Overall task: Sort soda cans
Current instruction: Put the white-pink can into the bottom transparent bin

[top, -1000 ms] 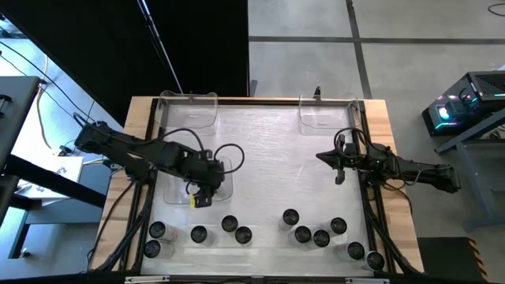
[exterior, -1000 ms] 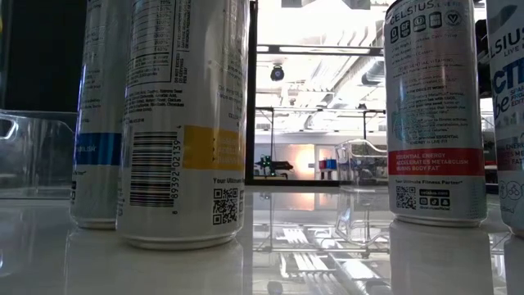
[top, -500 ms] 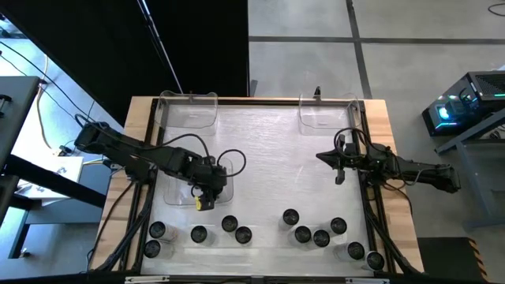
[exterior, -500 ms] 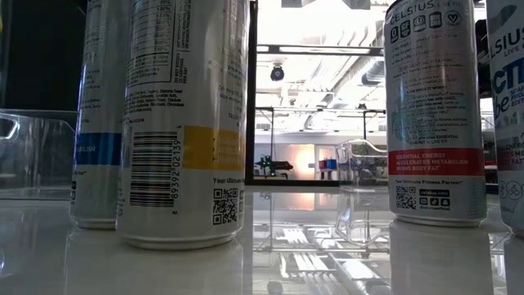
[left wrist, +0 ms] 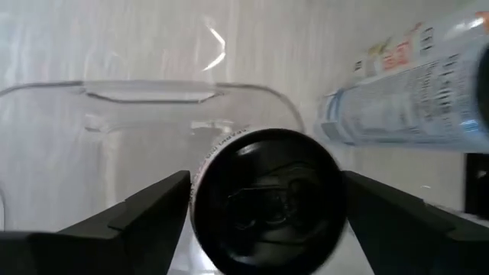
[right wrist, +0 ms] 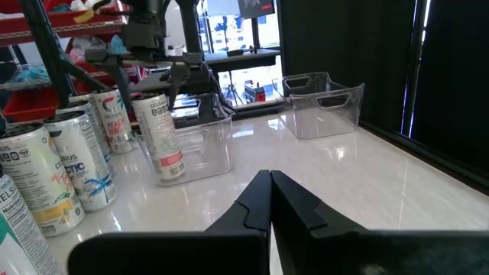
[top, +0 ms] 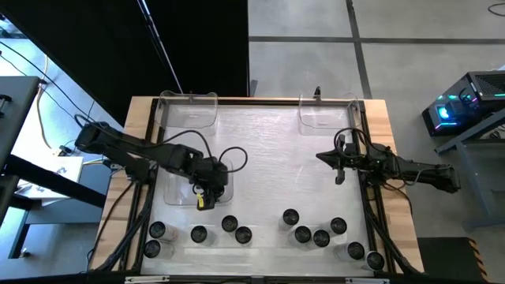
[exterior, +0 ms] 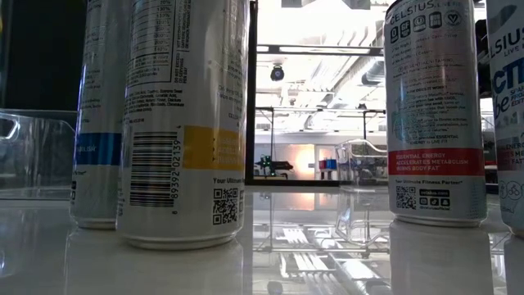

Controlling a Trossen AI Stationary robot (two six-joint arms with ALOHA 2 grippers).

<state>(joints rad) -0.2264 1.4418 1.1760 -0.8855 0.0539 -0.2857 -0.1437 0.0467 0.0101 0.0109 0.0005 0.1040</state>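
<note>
High view: left gripper (top: 204, 199) angled down, clasping a can (top: 203, 202).

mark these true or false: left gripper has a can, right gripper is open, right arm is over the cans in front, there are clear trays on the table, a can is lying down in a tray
1. The left gripper holds a can. True.
2. The right gripper is open. False: its fingers are pressed together, holding nothing.
3. The right arm is over the front row of cans. False: it waits near the table's right edge, away from the standing cans.
4. Clear trays are on the table. True: two at the far edge, one under the left gripper.
5. A can lies on its side in a tray. True: one lies beside the held can.
</note>
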